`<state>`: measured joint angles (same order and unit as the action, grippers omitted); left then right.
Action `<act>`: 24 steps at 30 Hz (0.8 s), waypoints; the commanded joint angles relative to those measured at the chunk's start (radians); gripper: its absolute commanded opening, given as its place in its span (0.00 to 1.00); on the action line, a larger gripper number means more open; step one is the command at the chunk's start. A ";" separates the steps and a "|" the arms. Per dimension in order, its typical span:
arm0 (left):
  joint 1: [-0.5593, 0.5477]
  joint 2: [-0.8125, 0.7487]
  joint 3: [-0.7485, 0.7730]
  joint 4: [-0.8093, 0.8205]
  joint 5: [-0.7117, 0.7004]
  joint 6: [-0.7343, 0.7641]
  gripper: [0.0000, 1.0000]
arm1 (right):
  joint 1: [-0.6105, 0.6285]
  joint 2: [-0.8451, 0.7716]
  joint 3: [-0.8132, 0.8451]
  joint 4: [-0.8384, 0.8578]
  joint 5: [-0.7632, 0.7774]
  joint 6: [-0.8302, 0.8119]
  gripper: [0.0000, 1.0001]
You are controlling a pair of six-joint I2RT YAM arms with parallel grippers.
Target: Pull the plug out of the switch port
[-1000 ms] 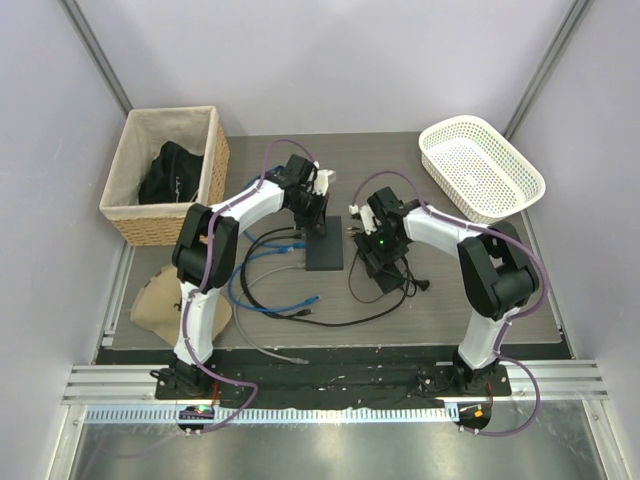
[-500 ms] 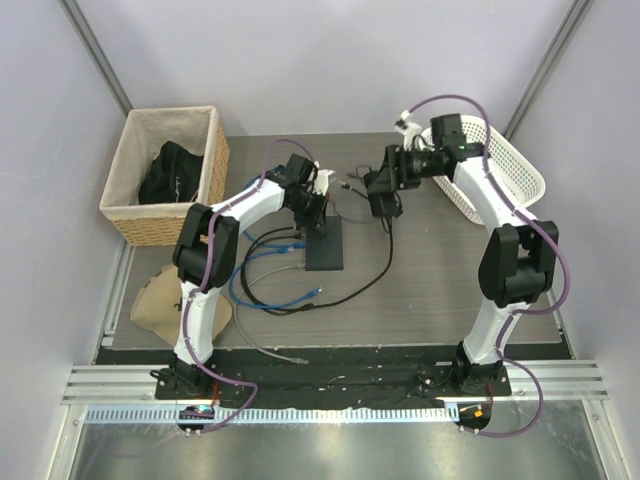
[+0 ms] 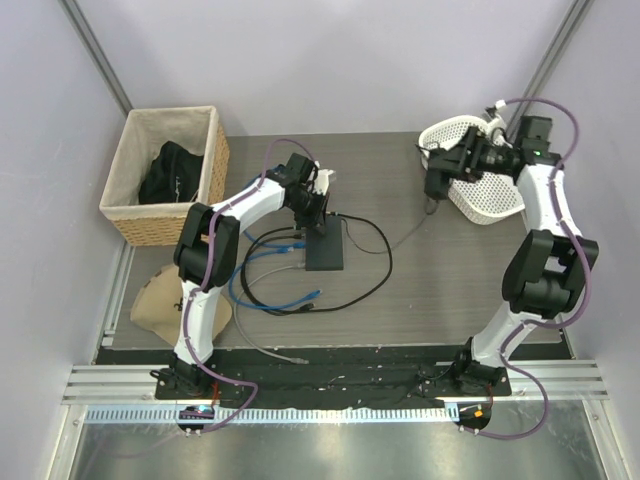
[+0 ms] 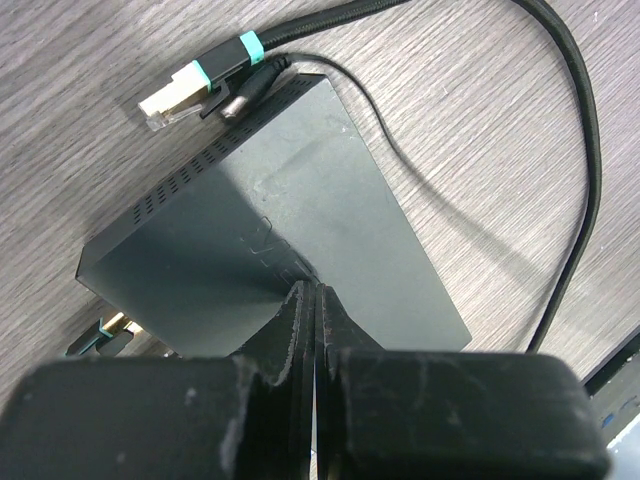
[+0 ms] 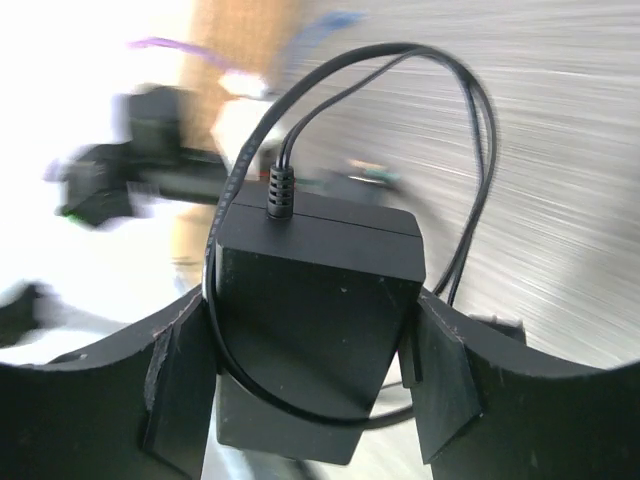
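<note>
Black flat switch box (image 3: 324,248), lying near the middle of the table (image 3: 440,290) in front of the left arm. The switch port sits in the row along the box's long left edge, where blue and grey leads come in; the port face itself is turned away from every view. Left gripper (image 4: 308,292): fingers pressed fully together, tips planted on the box lid, holding nothing, judged to be pinning the box down. Right gripper (image 3: 437,186): high above the table beside the white basket (image 3: 488,212), fingers clamped on either flank of the power brick (image 5: 315,330), its thin cords (image 5: 470,110) looping off the top. Loose item: teal-banded network plug (image 4: 195,82), bare clip showing, lying on the table just beside the box's far corner, out of any socket. Next to it, a barrel plug (image 4: 248,95) at the box's end; seated or free, cannot tell. A second banded plug (image 4: 108,330) shows at the port edge, mostly hidden. Step in hand, as judged: box braced while the brick is held up by the basket; extraction possibly part done. Next move calls for a freed right gripper, a grip on the plug body rather than its lead, and a straight pull along the port axis. Markings: no brand, label or lettering legible on box or brick.
</note>
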<state>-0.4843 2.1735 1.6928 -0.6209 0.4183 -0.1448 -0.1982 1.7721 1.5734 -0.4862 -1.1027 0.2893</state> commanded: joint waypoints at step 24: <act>0.023 0.109 -0.042 -0.177 -0.116 0.036 0.00 | -0.110 -0.344 -0.650 -0.104 1.029 -1.291 0.44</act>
<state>-0.4744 2.1906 1.7149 -0.6403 0.4473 -0.1532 -0.3119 1.4525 0.8906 -0.7128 -0.0761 -0.9920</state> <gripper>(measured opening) 0.014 0.688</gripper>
